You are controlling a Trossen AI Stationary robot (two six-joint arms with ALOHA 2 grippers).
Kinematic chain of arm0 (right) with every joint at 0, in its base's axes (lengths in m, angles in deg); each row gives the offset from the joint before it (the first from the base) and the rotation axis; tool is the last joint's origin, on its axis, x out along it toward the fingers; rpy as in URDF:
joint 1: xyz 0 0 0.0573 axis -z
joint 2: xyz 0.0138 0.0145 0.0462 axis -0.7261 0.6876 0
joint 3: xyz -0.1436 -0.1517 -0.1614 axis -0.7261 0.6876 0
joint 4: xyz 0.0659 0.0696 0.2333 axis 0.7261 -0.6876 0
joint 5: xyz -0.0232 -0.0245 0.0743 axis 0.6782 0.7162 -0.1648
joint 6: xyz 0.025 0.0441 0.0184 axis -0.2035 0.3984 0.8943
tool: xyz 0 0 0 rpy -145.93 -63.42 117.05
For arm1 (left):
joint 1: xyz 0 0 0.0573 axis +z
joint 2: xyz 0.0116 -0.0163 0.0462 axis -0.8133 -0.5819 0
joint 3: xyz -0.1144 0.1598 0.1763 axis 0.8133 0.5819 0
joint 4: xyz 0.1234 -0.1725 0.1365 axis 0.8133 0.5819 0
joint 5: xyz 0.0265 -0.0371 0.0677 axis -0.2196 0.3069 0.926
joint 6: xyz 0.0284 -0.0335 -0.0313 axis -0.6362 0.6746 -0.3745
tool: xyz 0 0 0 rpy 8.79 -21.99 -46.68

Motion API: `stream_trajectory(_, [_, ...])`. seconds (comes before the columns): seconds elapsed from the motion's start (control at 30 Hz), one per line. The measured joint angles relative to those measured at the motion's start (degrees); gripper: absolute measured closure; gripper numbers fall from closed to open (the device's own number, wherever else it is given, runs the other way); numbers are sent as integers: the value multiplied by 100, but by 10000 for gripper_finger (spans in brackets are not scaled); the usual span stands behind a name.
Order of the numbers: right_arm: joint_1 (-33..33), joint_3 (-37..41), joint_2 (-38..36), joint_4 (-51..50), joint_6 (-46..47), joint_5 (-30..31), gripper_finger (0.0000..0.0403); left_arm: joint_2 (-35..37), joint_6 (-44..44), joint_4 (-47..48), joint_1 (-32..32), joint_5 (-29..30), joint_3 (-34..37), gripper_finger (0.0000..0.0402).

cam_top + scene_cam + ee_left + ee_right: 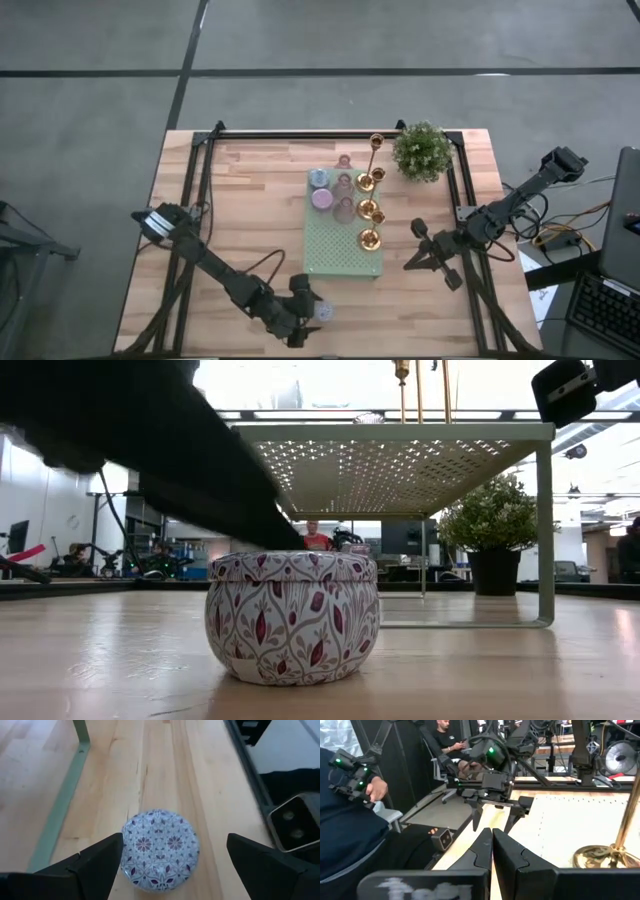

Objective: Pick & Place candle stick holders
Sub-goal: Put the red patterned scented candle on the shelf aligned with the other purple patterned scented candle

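A small round tin (160,851) with a white and purple flower pattern stands on its base near the table's near edge (292,618). My left gripper (175,840) is open, one finger on each side of the tin, slanting down at it (315,318). The gold candle stick holders (369,210), the tall one (377,148) included, stand with the pastel cups (322,198) on the pale green perforated mat (335,262). My right gripper (492,832) is shut and bare, right of the mat (412,263). My left gripper has one fingertip (116,845) close against the tin's side wall (126,851); I cannot tell whether it touches. The other finger (250,855) stands well apart from the tin. The tin stands upright on the table.
The mat is a raised shelf on thin legs (545,530). A green potted plant (422,150) stands at the far right. Dark frame rails (200,190) run along the table's sides. People sit in the room beyond the table (447,735).
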Motion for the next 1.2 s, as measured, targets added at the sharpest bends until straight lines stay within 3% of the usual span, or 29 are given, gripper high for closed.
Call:
stream_trajectory(0.97, [-4, 5, 11, 64, -44, 2, 394, -556, -155, -138, 85, -4, -146, 42])
stream_trajectory(1.2, [-4, 24, 11, 68, -65, 5, 394, -555, -155, -134, 87, 0, -146, 102])
